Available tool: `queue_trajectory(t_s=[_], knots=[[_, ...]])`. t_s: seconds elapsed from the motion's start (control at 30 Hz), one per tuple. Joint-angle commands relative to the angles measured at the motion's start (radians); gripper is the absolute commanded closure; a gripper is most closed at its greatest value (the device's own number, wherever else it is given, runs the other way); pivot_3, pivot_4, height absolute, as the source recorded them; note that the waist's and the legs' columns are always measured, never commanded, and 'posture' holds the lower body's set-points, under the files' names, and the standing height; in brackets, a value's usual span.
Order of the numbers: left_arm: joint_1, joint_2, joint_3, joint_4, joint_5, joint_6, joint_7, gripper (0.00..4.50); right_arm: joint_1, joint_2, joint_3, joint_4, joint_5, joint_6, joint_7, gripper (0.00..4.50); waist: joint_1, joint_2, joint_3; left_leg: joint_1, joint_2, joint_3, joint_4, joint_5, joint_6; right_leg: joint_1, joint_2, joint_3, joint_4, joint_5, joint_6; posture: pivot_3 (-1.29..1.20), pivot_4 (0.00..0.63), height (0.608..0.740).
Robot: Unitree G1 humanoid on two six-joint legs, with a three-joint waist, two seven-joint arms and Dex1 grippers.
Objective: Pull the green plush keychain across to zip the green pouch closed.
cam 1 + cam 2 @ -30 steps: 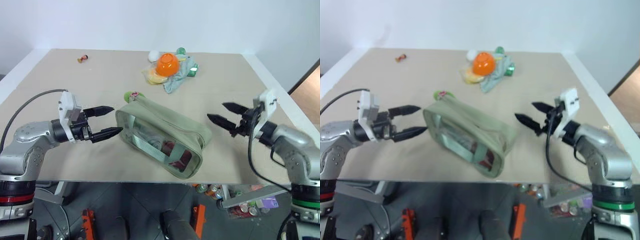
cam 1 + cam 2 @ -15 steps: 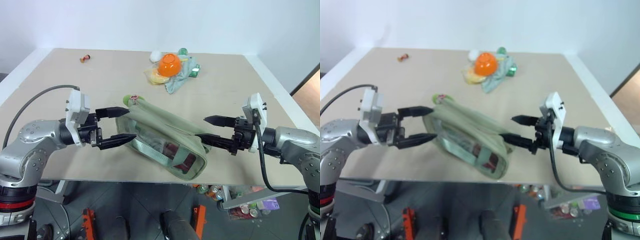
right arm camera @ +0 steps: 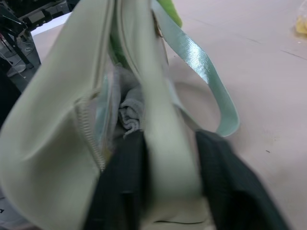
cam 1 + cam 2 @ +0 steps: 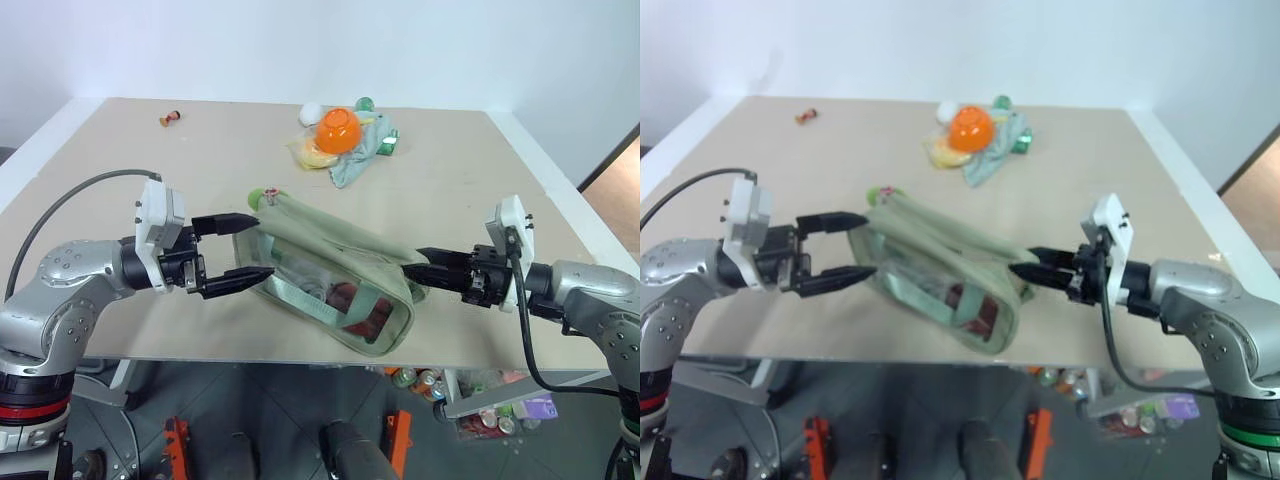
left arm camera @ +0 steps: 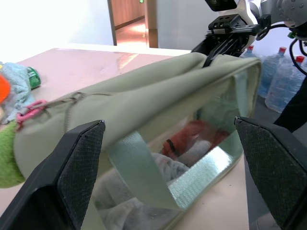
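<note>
Tan table against a white wall: the green pouch (image 4: 335,285) is pinned at one end so it can be zipped.

The pouch lies slanted near the front edge, clear window facing forward. The right gripper (image 4: 418,270) pinches its fabric corner on the right, probably to anchor the pouch against the pull. The left gripper (image 4: 243,249) has its fingers spread wide around the pouch's left end, not yet closed. The green plush keychain (image 4: 265,196) sits at that far left corner, just behind the upper finger, likely the next thing to grasp.
</note>
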Motion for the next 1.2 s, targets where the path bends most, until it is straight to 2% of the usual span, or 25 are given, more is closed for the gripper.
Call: queue_trajectory(t_s=[0.03, 0.3, 0.5, 0.7, 0.93, 1.2], knots=[[-0.006, 0.014, 0.026, -0.034, -0.001, -0.019, 0.010, 0.00, -0.010, -0.009, -0.003, 0.018, -0.033, -0.059, 0.032, 4.46, 0.000, 0.000, 0.000, 0.000, 0.000, 0.000, 0.000, 0.000, 0.000, 0.000, 0.000, 0.000, 0.000, 0.000, 0.000, 0.00, 0.150, 0.738], [0.019, 0.013, 0.045, -0.013, 0.013, -0.023, 0.039, 0.00, -0.099, -0.047, 0.077, 0.161, -0.153, -0.222, 0.203, 4.46, -0.001, 0.000, 0.000, 0.000, 0.000, 0.001, 0.000, 0.000, 0.000, 0.000, 0.000, 0.000, 0.000, 0.000, -0.001, 0.00, 0.150, 0.738], [0.058, 0.015, 0.038, 0.019, 0.049, -0.060, 0.023, 0.00, -0.322, -0.078, 0.225, 0.405, -0.286, -0.376, 0.462, 4.46, -0.003, 0.002, 0.001, 0.000, 0.000, 0.002, 0.001, 0.000, 0.000, -0.001, 0.000, 0.001, 0.000, 0.000, -0.001, 0.00, 0.150, 0.738], [0.104, 0.009, 0.051, -0.004, 0.043, -0.060, 0.035, 0.00, -0.603, -0.008, 0.336, 0.755, -0.437, -0.551, 0.627, 4.46, -0.004, 0.004, 0.003, 0.000, 0.001, 0.003, 0.001, 0.000, 0.000, -0.002, 0.000, 0.001, 0.000, 0.001, -0.001, 0.00, 0.150, 0.738], [0.156, 0.003, 0.070, -0.052, 0.026, -0.047, 0.066, 0.00, -0.830, 0.119, 0.376, 1.143, -0.576, -0.793, 0.695, 4.46, -0.004, 0.006, 0.005, -0.001, 0.001, 0.002, -0.001, -0.001, 0.001, -0.003, 0.000, 0.000, 0.000, 0.001, -0.001, 0.00, 0.150, 0.738], [0.187, 0.012, 0.093, -0.080, 0.009, -0.036, 0.095, 0.00, -0.899, 0.174, 0.357, 1.343, -0.641, -0.911, 0.714, 4.46, -0.005, 0.007, 0.005, -0.001, 0.001, 0.002, -0.001, -0.001, 0.001, -0.002, 0.000, 0.000, 0.000, 0.004, -0.007, 0.00, 0.150, 0.738]])
